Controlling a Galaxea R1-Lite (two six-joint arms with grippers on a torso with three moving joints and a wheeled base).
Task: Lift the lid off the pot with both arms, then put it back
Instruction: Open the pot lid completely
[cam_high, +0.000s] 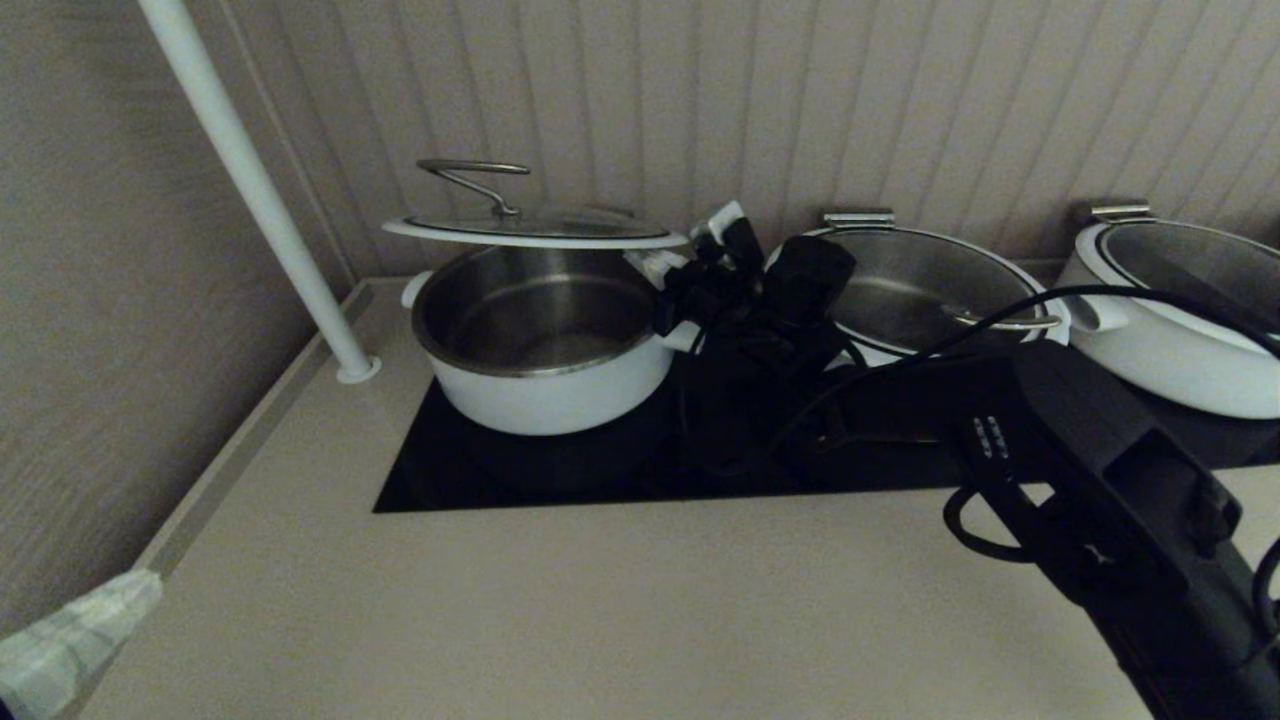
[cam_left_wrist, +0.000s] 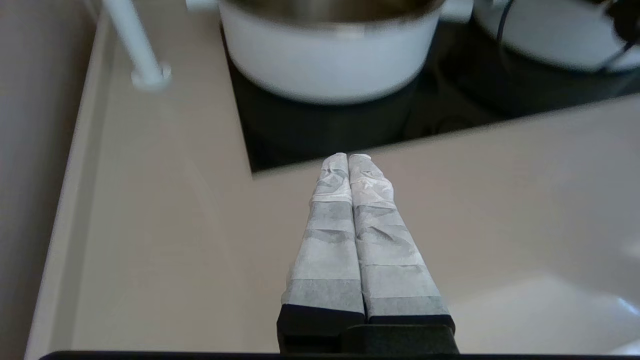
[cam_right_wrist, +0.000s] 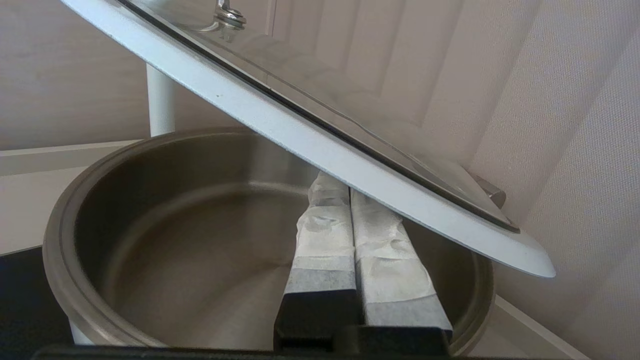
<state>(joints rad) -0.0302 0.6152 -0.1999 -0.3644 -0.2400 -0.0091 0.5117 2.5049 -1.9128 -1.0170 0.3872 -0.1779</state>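
Note:
The white pot (cam_high: 545, 390) stands on the left of the black cooktop (cam_high: 600, 470), its steel inside open to view. The glass lid (cam_high: 535, 228) with its white rim hovers above the pot, and its steel loop handle (cam_high: 475, 180) is near its left edge. My right gripper (cam_high: 655, 265) is shut, with its wrapped fingers under the lid's right rim. In the right wrist view the gripper (cam_right_wrist: 348, 192) reaches over the pot (cam_right_wrist: 165, 240), its tips hidden behind the tilted lid (cam_right_wrist: 310, 135). My left gripper (cam_high: 90, 620) (cam_left_wrist: 348, 156) is shut and empty over the counter, short of the pot (cam_left_wrist: 325, 65).
A second like pot (cam_high: 930, 290) sits just right of my right arm, and a third (cam_high: 1170, 330) stands at the far right. A white pole (cam_high: 250, 180) rises left of the pot. A ribbed wall stands close behind the pots. The counter's left edge has a raised lip.

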